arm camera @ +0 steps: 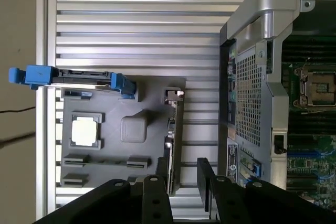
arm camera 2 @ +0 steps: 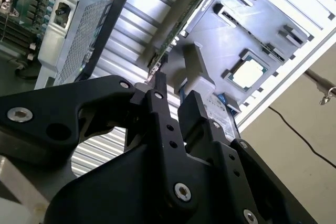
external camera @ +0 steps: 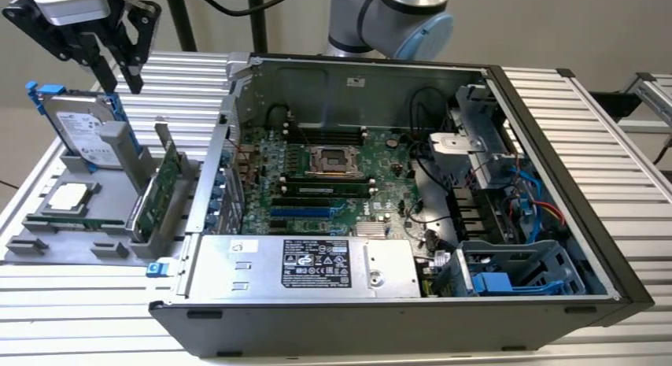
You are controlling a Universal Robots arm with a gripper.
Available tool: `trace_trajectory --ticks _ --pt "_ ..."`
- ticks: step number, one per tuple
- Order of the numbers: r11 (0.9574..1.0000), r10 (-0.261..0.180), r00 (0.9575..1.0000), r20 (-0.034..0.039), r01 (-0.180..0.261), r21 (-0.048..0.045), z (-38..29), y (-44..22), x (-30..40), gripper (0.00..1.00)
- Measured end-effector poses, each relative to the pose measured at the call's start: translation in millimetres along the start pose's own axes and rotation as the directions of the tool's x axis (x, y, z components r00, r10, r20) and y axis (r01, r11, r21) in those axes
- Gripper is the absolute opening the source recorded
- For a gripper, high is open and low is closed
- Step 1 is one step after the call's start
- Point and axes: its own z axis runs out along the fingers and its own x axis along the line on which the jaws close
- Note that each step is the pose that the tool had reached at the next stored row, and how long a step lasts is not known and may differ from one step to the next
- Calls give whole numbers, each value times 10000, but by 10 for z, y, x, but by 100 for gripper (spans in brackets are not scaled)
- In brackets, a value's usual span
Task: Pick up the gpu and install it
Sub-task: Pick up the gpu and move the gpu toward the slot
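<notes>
Hovering above the tray [external camera: 27, 244], the gripper [external camera: 121, 86] is holding its fingers [arm camera: 156, 192] spread and empty. The gpu [external camera: 157, 189] is standing on edge in the tray's slot, probably so its top edge is graspable.

Hard drive [external camera: 86, 128], apparently close beside gpu [external camera: 160, 191]

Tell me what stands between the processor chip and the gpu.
A grey block of the holder stands between the chip and the gpu, seen in the first wrist view.
</notes>
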Motion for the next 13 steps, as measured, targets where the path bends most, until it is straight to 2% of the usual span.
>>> trace_trajectory --ticks 7,8,13 --pt "10000 -13 10000 0 13 -6 0 0 0 0" --pt "10000 -14 10000 0 14 -7 0 0 0 100" --pt "10000 -22 10000 -1 22 -10 0 0 0 100"
